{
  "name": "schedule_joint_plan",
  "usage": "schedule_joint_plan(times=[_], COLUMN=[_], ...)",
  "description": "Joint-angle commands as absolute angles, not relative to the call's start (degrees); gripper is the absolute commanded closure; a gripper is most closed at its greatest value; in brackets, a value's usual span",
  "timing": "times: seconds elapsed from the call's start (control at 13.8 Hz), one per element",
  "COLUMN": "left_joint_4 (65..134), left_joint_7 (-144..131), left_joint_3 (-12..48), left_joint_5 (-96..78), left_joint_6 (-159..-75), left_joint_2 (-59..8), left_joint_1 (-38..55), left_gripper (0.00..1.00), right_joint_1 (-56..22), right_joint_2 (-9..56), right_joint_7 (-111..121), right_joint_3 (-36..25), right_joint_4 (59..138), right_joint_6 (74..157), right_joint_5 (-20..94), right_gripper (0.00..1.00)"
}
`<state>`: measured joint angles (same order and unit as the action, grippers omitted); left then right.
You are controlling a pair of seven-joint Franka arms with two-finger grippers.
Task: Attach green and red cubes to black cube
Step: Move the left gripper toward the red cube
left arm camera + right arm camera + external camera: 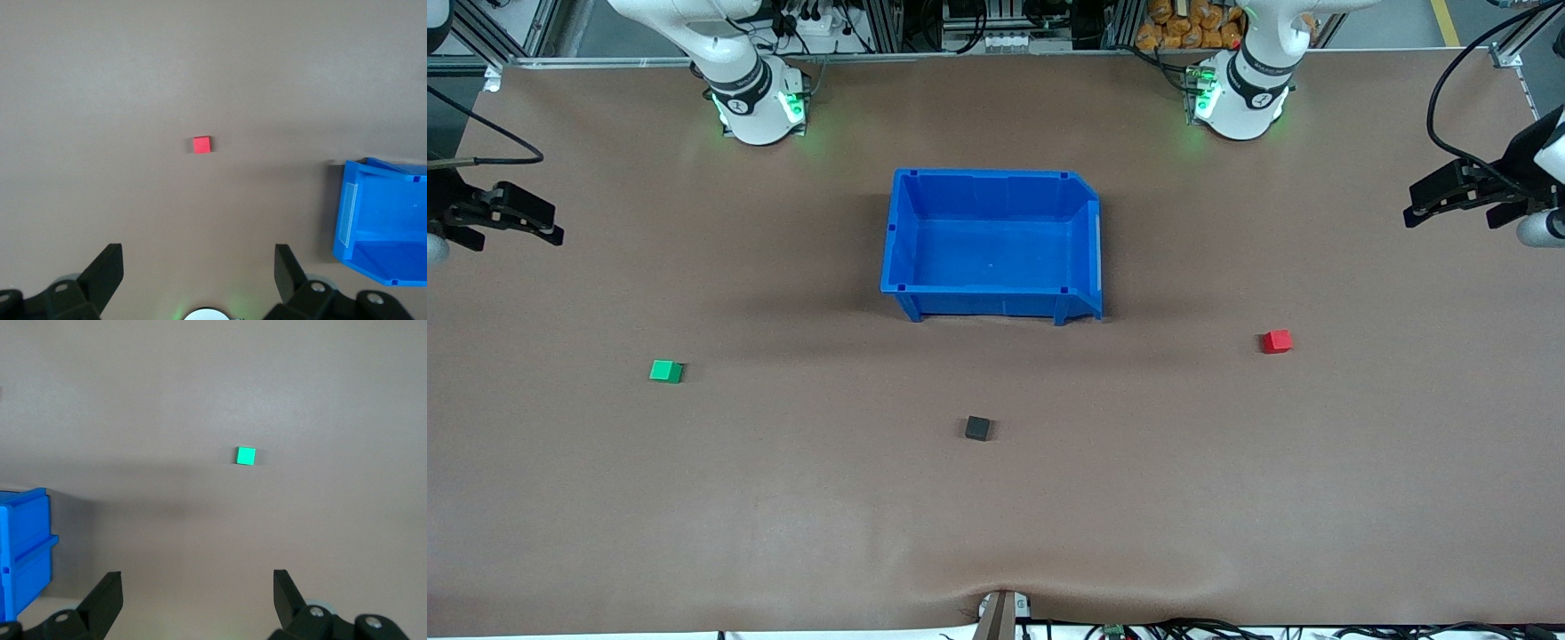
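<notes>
The black cube [977, 428] sits alone on the brown mat, nearer the front camera than the blue bin. The green cube [666, 371] lies toward the right arm's end of the table and shows in the right wrist view [246, 456]. The red cube [1276, 341] lies toward the left arm's end and shows in the left wrist view [201, 145]. My left gripper [1410, 206] [199, 257] is open and empty over its end of the table. My right gripper [558, 226] [197, 581] is open and empty over its end. All three cubes stand apart.
An empty blue bin [987, 302] stands mid-table between the arm bases and the black cube; it also shows in the left wrist view [380, 227] and the right wrist view [23, 547]. A small clamp [1000, 613] sits at the table's near edge.
</notes>
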<state>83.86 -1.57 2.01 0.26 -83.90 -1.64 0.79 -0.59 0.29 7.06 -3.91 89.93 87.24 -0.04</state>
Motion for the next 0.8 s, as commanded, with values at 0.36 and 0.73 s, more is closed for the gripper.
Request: schedule_joint_plan(times=[0.36, 0.73], left_joint_4=[83.06, 83.23], left_joint_7=[-1.85, -1.58], left_joint_3=[2.11, 2.02], left_joint_5=[-0.26, 0.18], left_joint_6=[-83.5, -83.5], left_joint_2=[-2.28, -2.99], left_joint_1=[0.44, -0.52], left_gripper=[0.0, 0.0], right_joint_1=[-0.44, -0.44], right_joint_2=[-0.18, -0.18], right_joint_7=[6.5, 6.5], right_joint_3=[-3.52, -3.52], right_joint_4=[90.53, 90.53], right_joint_6=[87.54, 87.54], right_joint_5=[-0.79, -0.79], right_gripper=[0.0, 0.0])
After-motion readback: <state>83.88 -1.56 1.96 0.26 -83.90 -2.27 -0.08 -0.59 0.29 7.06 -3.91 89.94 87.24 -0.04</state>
